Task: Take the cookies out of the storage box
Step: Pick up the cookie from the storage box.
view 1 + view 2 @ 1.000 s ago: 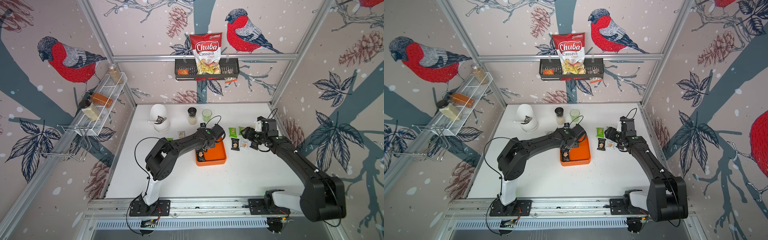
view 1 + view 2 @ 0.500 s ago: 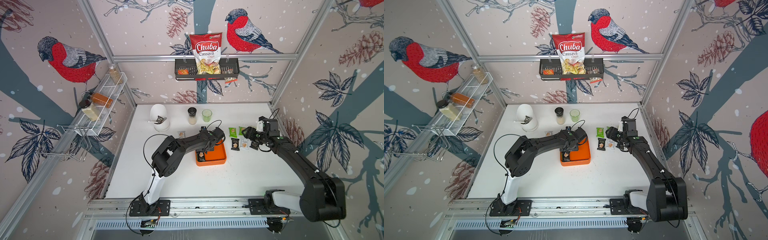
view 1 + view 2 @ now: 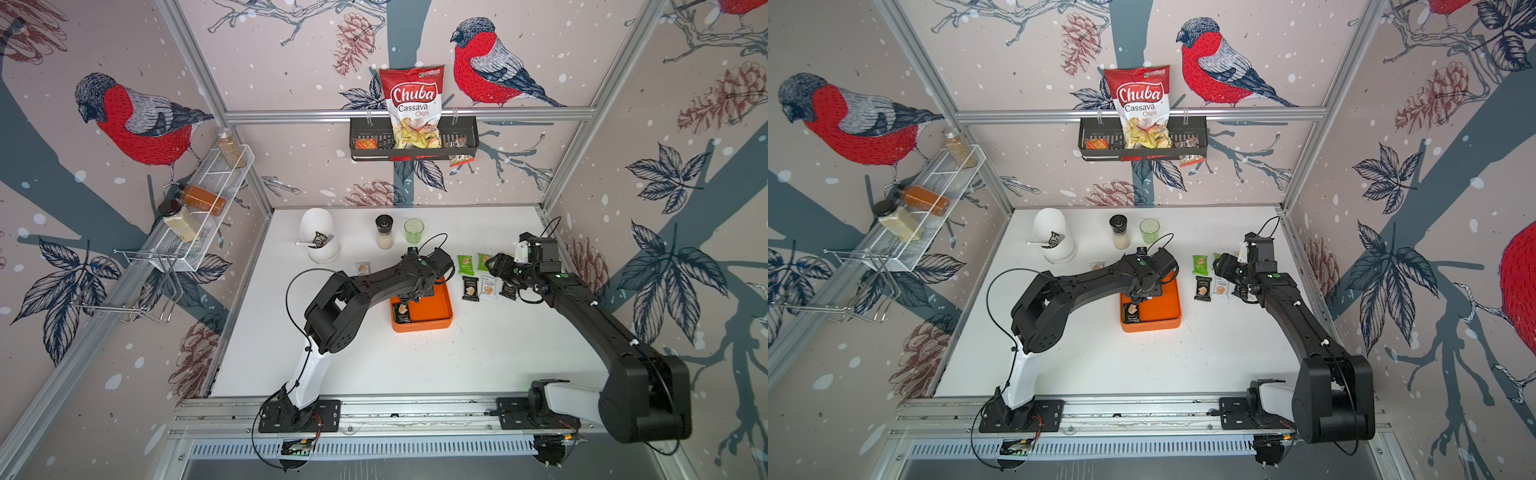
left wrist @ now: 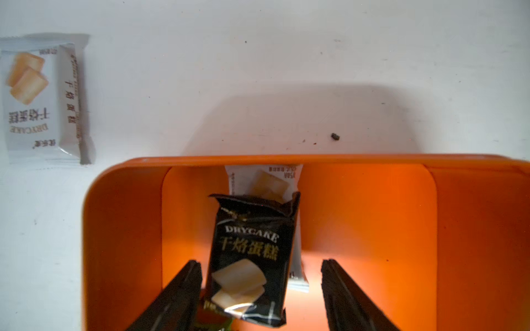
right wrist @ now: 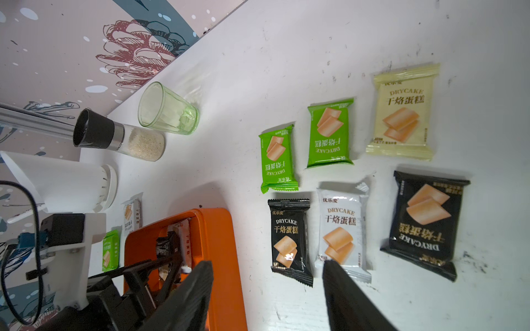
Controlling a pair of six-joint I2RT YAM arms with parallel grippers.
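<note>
The orange storage box (image 3: 432, 326) (image 3: 1156, 326) sits mid-table. My left gripper (image 3: 411, 293) (image 4: 261, 262) hangs open inside it, its fingers (image 4: 183, 286) either side of a tilted black cookie packet (image 4: 252, 252) (image 3: 402, 312) that lies over a white packet (image 4: 266, 180). The packet's edge is against one finger and clear of the other. Right of the box, several cookies lie on the table: two green (image 5: 329, 133), pale yellow (image 5: 401, 114), two black (image 5: 289, 238), white (image 5: 341, 229). My right gripper (image 3: 494, 266) (image 5: 266, 266) hovers open and empty beside them.
One white packet (image 3: 362, 268) (image 4: 40, 97) lies on the table left of the box. A white container (image 3: 320, 237), a grinder (image 3: 384, 232) and a green glass (image 3: 414, 230) stand at the back. A black wall basket (image 3: 465, 137) holds the Chuba bag; a wire rack (image 3: 208, 199) is at the left.
The left arm's elbow has swung to the right while its gripper stays over the box. The right arm has hardly moved.
</note>
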